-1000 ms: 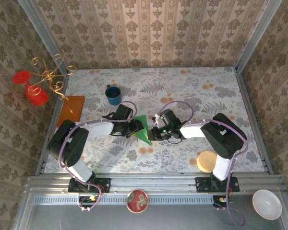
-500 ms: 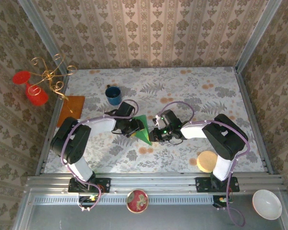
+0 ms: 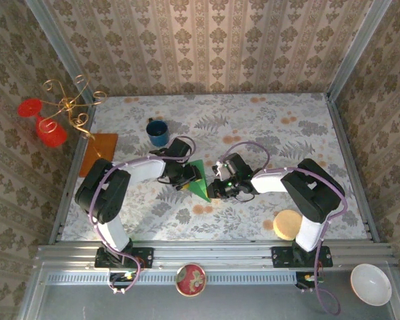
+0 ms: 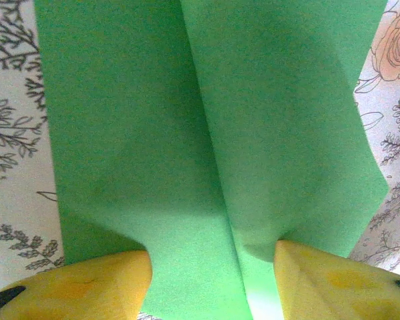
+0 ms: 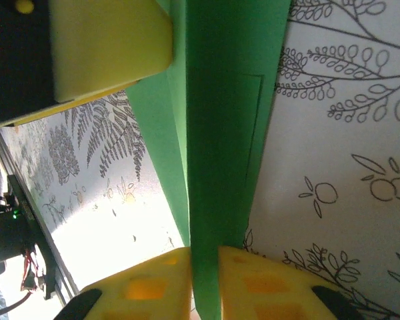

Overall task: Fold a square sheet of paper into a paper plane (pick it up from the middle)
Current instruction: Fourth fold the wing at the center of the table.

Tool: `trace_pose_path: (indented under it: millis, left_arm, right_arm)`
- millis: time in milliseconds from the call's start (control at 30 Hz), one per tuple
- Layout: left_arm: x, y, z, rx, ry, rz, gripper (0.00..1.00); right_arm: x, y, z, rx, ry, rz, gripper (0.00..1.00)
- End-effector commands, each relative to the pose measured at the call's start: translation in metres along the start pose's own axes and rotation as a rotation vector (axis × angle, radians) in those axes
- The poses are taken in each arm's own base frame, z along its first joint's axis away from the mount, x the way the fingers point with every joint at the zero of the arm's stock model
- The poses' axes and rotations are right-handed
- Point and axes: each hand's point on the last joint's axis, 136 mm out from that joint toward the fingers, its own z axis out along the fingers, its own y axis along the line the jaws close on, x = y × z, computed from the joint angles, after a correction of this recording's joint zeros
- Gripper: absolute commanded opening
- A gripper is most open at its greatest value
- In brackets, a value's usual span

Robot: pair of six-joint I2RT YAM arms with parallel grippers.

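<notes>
I see the green paper plane (image 3: 199, 179) on the floral worktop (image 3: 287, 140), a little to the right of the blue mug (image 3: 157, 132) and nearer the arm bases than the mug is. It is folded into a narrow wedge with a crease down its length (image 4: 207, 133). My left hand (image 3: 186, 178) sits at the plane's mug-side edge. Its wrist camera shows that hand (image 4: 213, 283) spread, one yellow pad (image 4: 87, 287) at each side of the paper; I cannot tell whether the pads press on it. My right hand (image 3: 213, 187) meets the plane on the side away from the mug. It (image 5: 203, 283) has a fold of the paper (image 5: 220, 133) between its pads (image 5: 267, 283), not yet pinched. An orange-brown sheet (image 3: 99, 153) lies left of the mug.
</notes>
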Motion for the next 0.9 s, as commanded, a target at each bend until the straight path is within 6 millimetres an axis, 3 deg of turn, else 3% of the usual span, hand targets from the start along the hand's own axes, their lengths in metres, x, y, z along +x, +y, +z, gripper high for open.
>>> trace_pose_path:
  millis: [0,133,867]
  left_arm:
    - [0.043,0.076,0.029,-0.274,0.15,-0.02,0.57]
    - [0.045,0.078,0.03,-0.288,0.156,-0.008,0.58]
    - [0.052,0.093,0.038,-0.35,0.174,-0.053,0.6]
  right_arm:
    - [-0.008,0.006,-0.019,0.005,-0.057,-0.002,0.24]
    - [-0.016,0.007,-0.027,0.027,-0.096,-0.001,0.27]
    - [-0.014,0.012,0.004,-0.021,0.015,0.048,0.26]
